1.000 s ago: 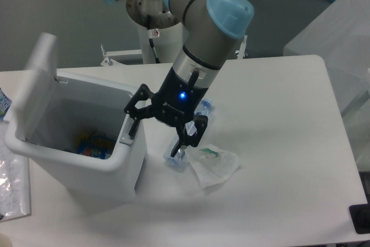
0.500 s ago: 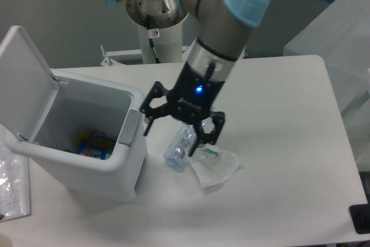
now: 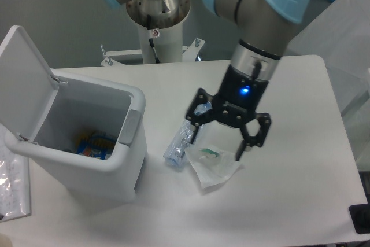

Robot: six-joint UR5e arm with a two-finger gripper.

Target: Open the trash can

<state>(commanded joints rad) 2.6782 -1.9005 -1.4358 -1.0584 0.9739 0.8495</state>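
With its lid tipped up at nine o'clock, the trash can [image 3: 81, 137] stands open; the gripper [image 3: 222, 141], spread and empty, hangs at three o'clock.

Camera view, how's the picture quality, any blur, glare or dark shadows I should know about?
Camera view: lighting is soft and even, with only a faint shadow beside the trash can on the table. The gripper looks slightly soft, and a blue light glows on its body. The clear plastic bottle and wrapper are pale against the white table, so their edges are hard to pick out.
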